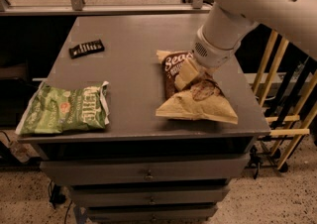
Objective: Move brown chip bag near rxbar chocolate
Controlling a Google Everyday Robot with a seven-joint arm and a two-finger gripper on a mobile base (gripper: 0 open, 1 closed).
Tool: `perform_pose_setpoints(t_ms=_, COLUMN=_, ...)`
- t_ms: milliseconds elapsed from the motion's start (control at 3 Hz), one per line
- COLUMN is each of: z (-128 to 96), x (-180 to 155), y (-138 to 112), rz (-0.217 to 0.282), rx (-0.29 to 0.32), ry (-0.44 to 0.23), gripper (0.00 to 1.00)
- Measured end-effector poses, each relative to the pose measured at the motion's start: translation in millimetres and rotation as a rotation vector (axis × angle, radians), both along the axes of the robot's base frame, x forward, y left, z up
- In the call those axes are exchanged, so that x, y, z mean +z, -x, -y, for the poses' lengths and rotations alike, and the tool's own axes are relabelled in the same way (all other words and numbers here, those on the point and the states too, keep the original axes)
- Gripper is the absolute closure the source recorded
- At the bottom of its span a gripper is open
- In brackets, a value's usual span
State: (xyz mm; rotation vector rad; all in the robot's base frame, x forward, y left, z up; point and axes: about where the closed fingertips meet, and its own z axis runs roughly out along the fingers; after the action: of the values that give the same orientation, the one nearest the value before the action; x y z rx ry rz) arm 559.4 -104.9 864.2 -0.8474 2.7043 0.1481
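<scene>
Your grey bench [124, 69] stands on speckled floor [277, 203]. The hand [187, 75] sits on the brown chip bag [198, 106]; you cannot tell its grip state. The bag's long axis runs back-to-front beneath the hand. The rxbar chocolate [86, 48] lies well left.

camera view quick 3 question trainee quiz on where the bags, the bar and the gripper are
1. True or false: the brown chip bag lies right beside the rxbar chocolate.
2. The gripper is: A over the green chip bag; B down at the brown chip bag; C over the rxbar chocolate.
3. Which thing lies at the front left corner of the table?
Key: 1 false, they lie well apart; 2 B; 3 the green chip bag.
</scene>
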Motion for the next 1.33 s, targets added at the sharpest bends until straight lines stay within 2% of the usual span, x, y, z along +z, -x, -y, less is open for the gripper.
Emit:
perform_pose_setpoints(t_ms=333, z=2, x=8, y=0, rz=0.019, rx=0.002, ry=0.002, gripper=0.7)
perform_pose_setpoints(t_ms=667, z=18, x=36, y=-5, rz=0.087, rx=0.026, ry=-0.027, gripper=0.93)
perform_pose_setpoints(t_ms=1000, z=37, x=66, y=-18, rz=0.18, rx=0.088, ry=-0.097, gripper=1.0)
perform_pose_setpoints(t_ms=1333, z=50, x=95, y=-30, rz=0.279, rx=0.2, ry=-0.151, gripper=1.0)
